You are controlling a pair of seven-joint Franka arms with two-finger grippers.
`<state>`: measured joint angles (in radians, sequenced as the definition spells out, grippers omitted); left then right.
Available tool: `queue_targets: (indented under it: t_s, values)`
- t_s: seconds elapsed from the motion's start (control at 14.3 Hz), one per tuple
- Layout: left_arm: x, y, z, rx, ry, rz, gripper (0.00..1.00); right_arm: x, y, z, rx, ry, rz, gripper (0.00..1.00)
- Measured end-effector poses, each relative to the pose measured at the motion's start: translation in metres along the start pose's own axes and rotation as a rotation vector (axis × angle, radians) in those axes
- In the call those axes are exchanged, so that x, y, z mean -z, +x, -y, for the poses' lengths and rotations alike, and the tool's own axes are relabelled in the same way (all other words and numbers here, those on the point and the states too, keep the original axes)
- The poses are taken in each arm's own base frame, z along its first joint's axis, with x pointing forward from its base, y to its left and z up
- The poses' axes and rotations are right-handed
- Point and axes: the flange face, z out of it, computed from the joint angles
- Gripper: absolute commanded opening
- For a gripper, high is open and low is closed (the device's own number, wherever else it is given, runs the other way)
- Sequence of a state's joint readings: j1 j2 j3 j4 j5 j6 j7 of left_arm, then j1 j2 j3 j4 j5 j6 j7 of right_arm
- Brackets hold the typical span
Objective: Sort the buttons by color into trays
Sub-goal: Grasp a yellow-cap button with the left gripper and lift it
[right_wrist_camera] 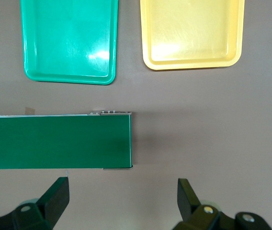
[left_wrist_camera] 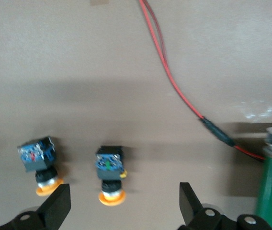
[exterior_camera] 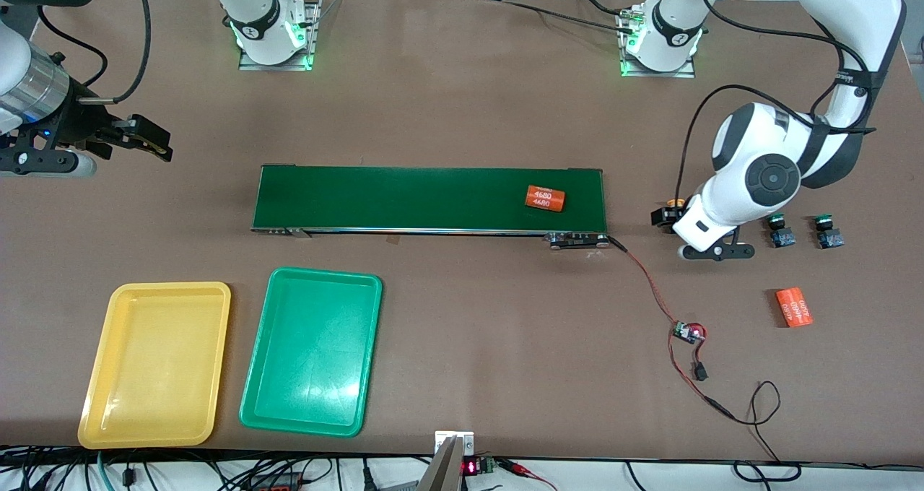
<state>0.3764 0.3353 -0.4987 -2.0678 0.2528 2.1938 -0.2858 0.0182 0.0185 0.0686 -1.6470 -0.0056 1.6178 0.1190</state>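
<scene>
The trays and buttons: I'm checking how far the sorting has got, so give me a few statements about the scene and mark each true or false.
1. Both trays hold buttons. False: the yellow tray and the green tray hold nothing.
2. An orange cylinder lies on the conveyor belt. True.
3. The left gripper is shut on a yellow-capped button. False: its jaws are open, above the two yellow-capped buttons on the table.
4. The two green-capped buttons stand on the table at the left arm's end. True.
5. The right gripper hangs open over the conveyor's end, holding nothing. True.
</scene>
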Motion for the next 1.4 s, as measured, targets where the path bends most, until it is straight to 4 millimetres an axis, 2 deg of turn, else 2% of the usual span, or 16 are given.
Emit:
queue_targets:
  t_s: [0.21, 0.35, 0.42, 0.63, 0.7, 0.84, 0.98, 1.05, 1.12, 1.26, 1.4]
  values:
    - [-0.045, -0.014, 0.036, -0.002, -0.064, -0.1, 0.99, 0.0, 0.0, 0.0, 0.0, 0.0, 0.0, 1.0]
    - [-0.073, -0.029, 0.045, 0.003, -0.093, -0.109, 0.97, 0.0, 0.0, 0.0, 0.0, 0.0, 0.0, 1.0]
    - [-0.08, -0.032, 0.044, 0.001, -0.1, -0.106, 0.96, 0.0, 0.0, 0.0, 0.0, 0.0, 0.0, 1.0]
    - [-0.089, -0.036, 0.038, -0.007, -0.109, -0.088, 0.83, 0.0, 0.0, 0.0, 0.0, 0.0, 0.0, 1.0]
    - [-0.093, -0.037, 0.038, -0.007, -0.113, -0.081, 0.75, 0.0, 0.0, 0.0, 0.0, 0.0, 0.0, 1.0]
    - [-0.1, -0.038, 0.036, -0.008, -0.119, -0.068, 0.48, 0.0, 0.0, 0.0, 0.0, 0.0, 0.0, 1.0]
    - [-0.105, -0.039, 0.035, -0.027, -0.113, -0.06, 0.24, 0.0, 0.0, 0.0, 0.0, 0.0, 0.0, 1.0]
    - [-0.108, -0.039, 0.035, -0.04, -0.106, -0.059, 0.16, 0.0, 0.0, 0.0, 0.0, 0.0, 0.0, 1.0]
    - [-0.108, -0.039, 0.036, -0.047, -0.099, -0.06, 0.13, 0.0, 0.0, 0.0, 0.0, 0.0, 0.0, 1.0]
    - [-0.106, -0.037, 0.037, -0.049, -0.095, -0.066, 0.13, 0.0, 0.0, 0.0, 0.0, 0.0, 0.0, 1.0]
    - [-0.095, -0.03, 0.037, -0.054, -0.082, -0.059, 0.13, 0.0, 0.0, 0.0, 0.0, 0.0, 0.0, 1.0]
